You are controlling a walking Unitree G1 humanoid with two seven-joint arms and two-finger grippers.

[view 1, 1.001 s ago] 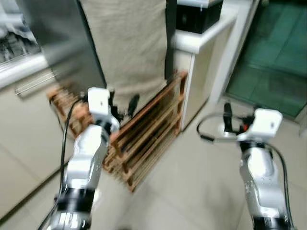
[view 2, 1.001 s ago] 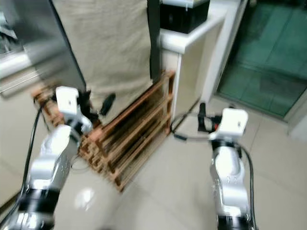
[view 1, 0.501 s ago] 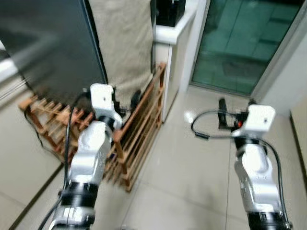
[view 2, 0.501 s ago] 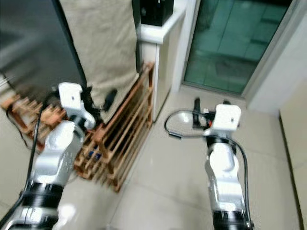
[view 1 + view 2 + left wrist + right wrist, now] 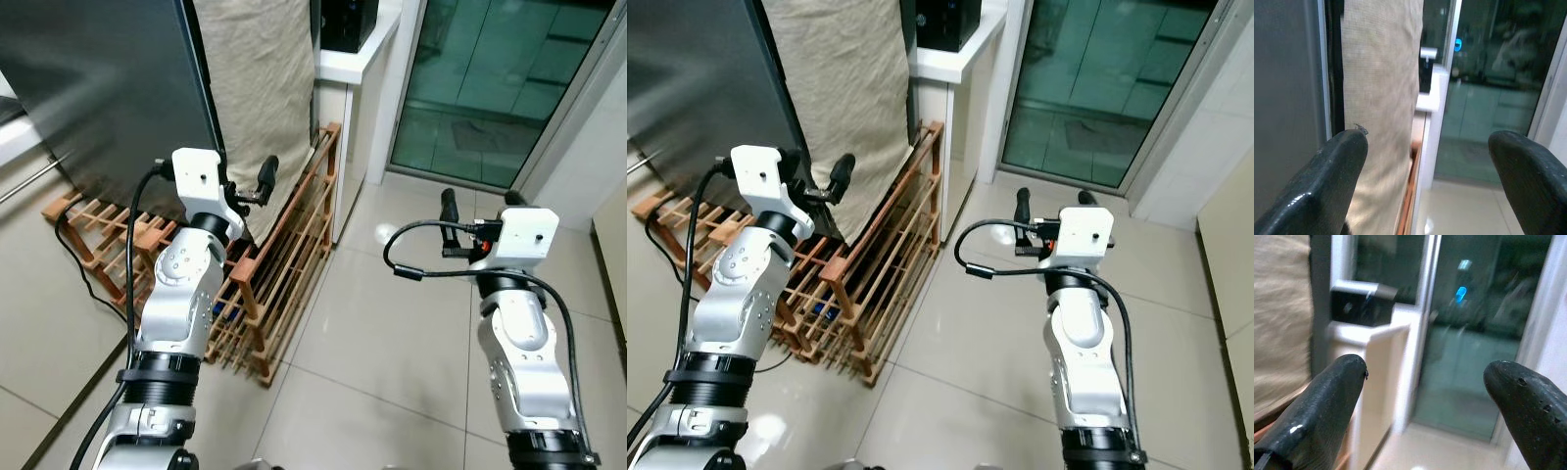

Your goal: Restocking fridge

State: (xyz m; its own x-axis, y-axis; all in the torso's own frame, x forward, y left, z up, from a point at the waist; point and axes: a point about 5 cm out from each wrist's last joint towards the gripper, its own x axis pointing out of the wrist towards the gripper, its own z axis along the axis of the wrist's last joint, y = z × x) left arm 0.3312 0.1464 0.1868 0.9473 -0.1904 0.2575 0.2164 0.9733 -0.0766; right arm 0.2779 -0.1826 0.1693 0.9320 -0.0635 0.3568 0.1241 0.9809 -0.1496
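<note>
Both grippers hang in the air with their black fingers spread wide and nothing between them: the left gripper (image 5: 1425, 181) faces the edge of the tall dark grey fridge (image 5: 108, 88) and the beige cloth (image 5: 260, 88) draped beside it, while the right gripper (image 5: 1425, 406) points toward the white counter (image 5: 358, 64) and the green-tinted glass door (image 5: 490, 78). Below the left arm, a slatted brown wooden rack (image 5: 284, 274) leans by the fridge's foot on the pale tiled floor (image 5: 382, 343); a small blue item sits among its slats, too small to identify. A black box (image 5: 345, 22) stands on the counter.

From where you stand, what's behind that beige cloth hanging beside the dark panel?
The beige cloth hides what it hangs over. Below its hem, a wooden rack leans out. Behind it stands a white counter.
</note>
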